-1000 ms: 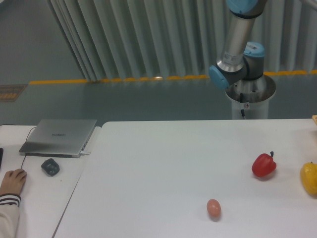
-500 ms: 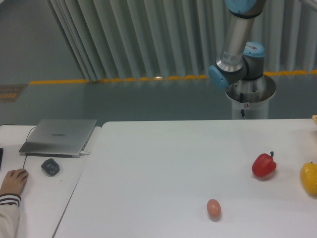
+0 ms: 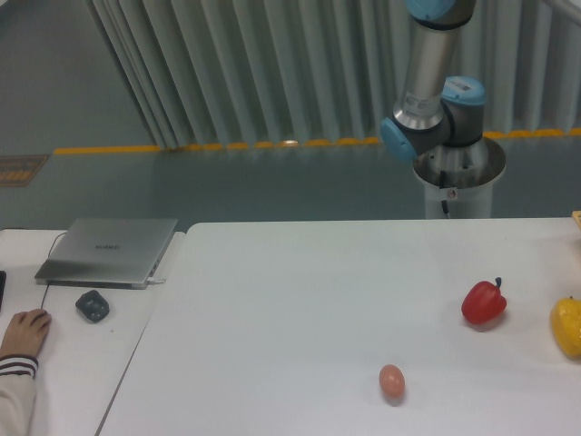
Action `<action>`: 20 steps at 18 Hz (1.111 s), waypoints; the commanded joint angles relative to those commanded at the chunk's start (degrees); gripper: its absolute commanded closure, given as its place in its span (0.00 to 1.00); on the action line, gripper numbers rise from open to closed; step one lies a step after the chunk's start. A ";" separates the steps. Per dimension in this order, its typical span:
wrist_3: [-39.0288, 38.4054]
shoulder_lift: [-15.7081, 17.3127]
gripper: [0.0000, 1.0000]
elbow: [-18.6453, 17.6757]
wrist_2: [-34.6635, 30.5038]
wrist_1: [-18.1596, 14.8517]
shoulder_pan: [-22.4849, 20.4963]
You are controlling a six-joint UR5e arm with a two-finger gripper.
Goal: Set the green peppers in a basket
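My gripper is out of frame, so I can't tell if its fingers are apart or together. No green pepper or basket visible, possibly off the right edge. Only my arm's lower part (image 3: 427, 136) shows above the table (image 3: 300, 300). Step: locate the target first; avoid the red pepper (image 3: 483, 302) and yellow pepper (image 3: 566, 327). The laptop (image 3: 109, 250) logo is unreadable.

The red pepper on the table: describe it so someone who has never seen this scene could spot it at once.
Look at the large white table and go to its right side. There sits the red pepper, glossy, with a dark stem, left of a yellow pepper cut off by the frame edge. It is the only red item; the nearby egg is pale and smaller.
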State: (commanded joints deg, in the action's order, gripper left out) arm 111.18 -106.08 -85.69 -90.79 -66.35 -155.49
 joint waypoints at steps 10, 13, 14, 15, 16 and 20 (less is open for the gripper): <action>-2.90 -1.40 0.00 1.93 0.09 -7.74 5.89; -2.90 -1.76 0.00 2.28 0.26 -8.26 6.25; -2.81 -1.84 0.00 2.29 0.26 -8.62 6.42; -2.81 -1.84 0.00 2.29 0.26 -8.71 6.51; -2.81 -1.93 0.00 2.29 0.35 -8.71 6.51; -2.81 -2.11 0.00 2.20 0.53 -8.71 7.13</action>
State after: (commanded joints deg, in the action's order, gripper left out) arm 108.37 -108.19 -83.50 -90.26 -75.06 -148.36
